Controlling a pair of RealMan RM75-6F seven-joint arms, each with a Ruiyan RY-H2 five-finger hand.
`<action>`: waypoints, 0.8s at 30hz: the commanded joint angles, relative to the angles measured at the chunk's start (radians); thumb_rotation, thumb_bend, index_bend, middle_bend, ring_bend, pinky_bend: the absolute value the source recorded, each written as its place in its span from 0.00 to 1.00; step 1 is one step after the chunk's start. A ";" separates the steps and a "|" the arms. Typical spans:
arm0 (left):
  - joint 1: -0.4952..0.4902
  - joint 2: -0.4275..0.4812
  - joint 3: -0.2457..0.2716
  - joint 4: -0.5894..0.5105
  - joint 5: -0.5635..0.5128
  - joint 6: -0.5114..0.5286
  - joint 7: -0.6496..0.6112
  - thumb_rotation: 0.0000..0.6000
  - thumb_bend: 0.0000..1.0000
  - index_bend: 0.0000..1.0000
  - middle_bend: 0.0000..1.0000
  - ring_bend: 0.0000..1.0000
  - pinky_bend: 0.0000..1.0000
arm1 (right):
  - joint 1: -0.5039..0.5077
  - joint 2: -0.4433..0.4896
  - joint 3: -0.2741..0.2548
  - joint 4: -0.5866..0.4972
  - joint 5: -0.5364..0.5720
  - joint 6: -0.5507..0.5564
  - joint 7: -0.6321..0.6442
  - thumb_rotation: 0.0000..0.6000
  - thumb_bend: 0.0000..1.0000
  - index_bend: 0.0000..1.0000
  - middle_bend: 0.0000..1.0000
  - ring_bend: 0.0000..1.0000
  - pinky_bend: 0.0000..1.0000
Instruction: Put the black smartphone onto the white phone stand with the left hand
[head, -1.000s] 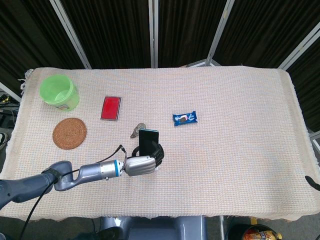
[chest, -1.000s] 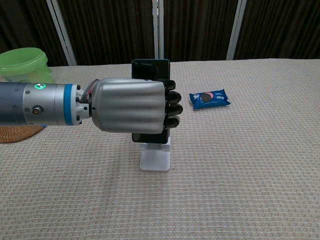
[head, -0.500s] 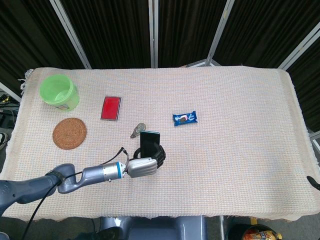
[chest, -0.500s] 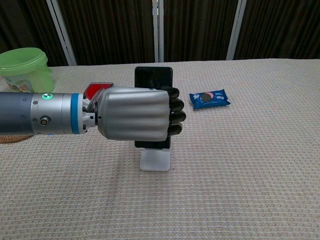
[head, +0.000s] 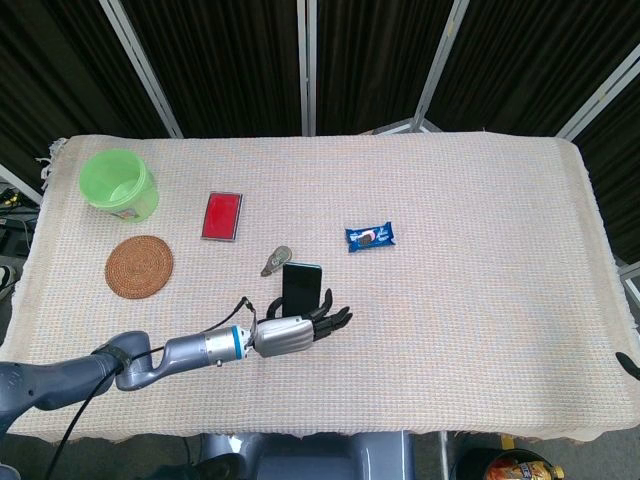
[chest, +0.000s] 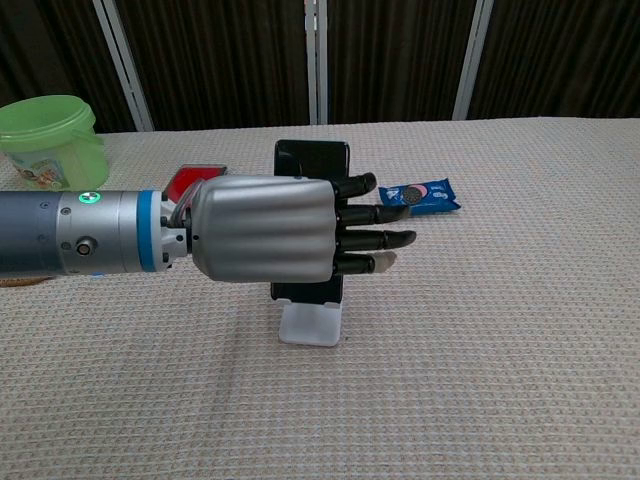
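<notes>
The black smartphone (chest: 312, 160) (head: 301, 283) stands upright on the white phone stand (chest: 310, 324), whose base shows below the hand. My left hand (chest: 268, 231) (head: 292, 331) hovers just in front of the phone, fingers stretched out to the right and holding nothing. It hides the phone's middle in the chest view. The stand is covered by the hand in the head view. My right hand just shows at the head view's right edge.
A blue snack packet (head: 370, 237) (chest: 419, 196) lies right of the phone. A red case (head: 222, 216), a small metal object (head: 275, 260), a woven coaster (head: 139, 266) and a green bucket (head: 118, 182) (chest: 50, 142) sit to the left and back.
The left hand's fingers uncurled from around the phone and now point straight right. The phone stays standing on the stand, slightly lower than a second ago.
</notes>
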 joint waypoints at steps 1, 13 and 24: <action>0.008 0.020 -0.011 -0.013 -0.006 0.038 -0.008 1.00 0.00 0.00 0.00 0.00 0.10 | -0.001 0.000 -0.001 -0.001 -0.002 0.000 0.001 1.00 0.00 0.00 0.00 0.00 0.00; 0.292 0.154 -0.154 -0.232 -0.386 0.333 -0.200 1.00 0.00 0.01 0.00 0.00 0.01 | -0.006 0.006 -0.014 -0.011 -0.040 0.010 0.009 1.00 0.00 0.00 0.00 0.00 0.00; 0.560 0.353 -0.100 -0.502 -0.670 0.407 -0.446 1.00 0.00 0.03 0.00 0.00 0.00 | -0.008 0.008 -0.020 -0.016 -0.058 0.014 0.012 1.00 0.00 0.00 0.00 0.00 0.00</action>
